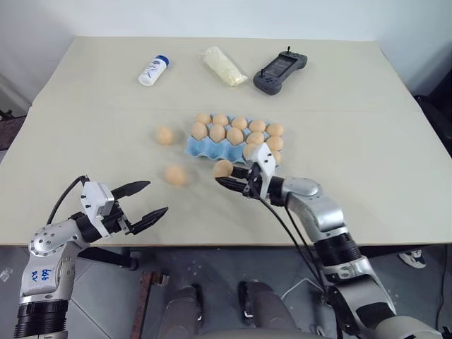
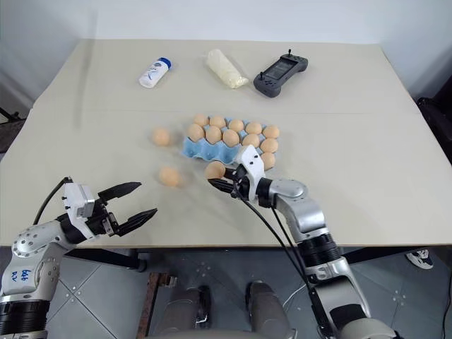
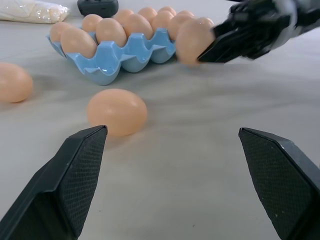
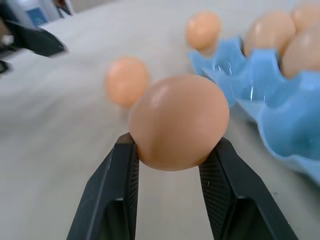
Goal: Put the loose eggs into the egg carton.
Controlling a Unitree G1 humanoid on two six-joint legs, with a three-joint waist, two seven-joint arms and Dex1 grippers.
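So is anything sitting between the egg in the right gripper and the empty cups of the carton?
Nothing visible does. The right gripper holds the egg just off the near left corner of the egg carton, where the empty cups lie open. The two loose eggs lie to the left.

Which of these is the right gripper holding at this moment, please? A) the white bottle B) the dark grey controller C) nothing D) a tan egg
D: the right gripper is shut on a tan egg, lifted clear of the table beside the blue egg carton.
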